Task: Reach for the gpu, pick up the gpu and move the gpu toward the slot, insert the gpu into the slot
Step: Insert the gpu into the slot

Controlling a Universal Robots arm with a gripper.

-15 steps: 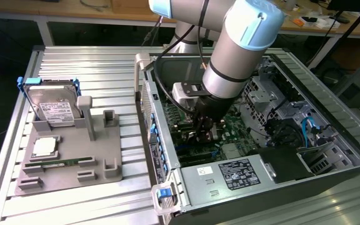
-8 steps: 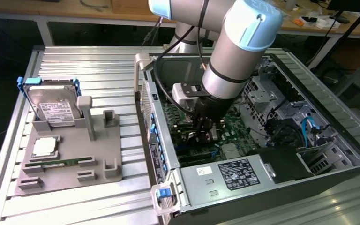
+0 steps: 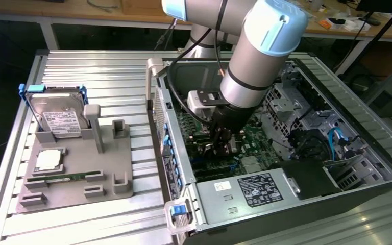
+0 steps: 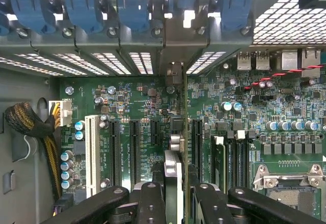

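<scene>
One fixture (image 3: 73, 178) sits at the exterior view's left on the ribbed tabletop (image 3: 114, 76), carrying a hard drive (image 3: 59, 120). Further right, inside the open computer case (image 3: 359, 138), the hand (image 3: 221, 145) is closed on the gpu (image 4: 173, 183), held edge-on over the motherboard (image 4: 153, 107). Insertion is in hand; the card, apparently already down in its expansion slot (image 4: 135, 150), now needs only letting go.

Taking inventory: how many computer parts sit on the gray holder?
3: hard drive upright at the far end, processor flat in the middle, memory stick nearest the camera. None looks hidden.
</scene>
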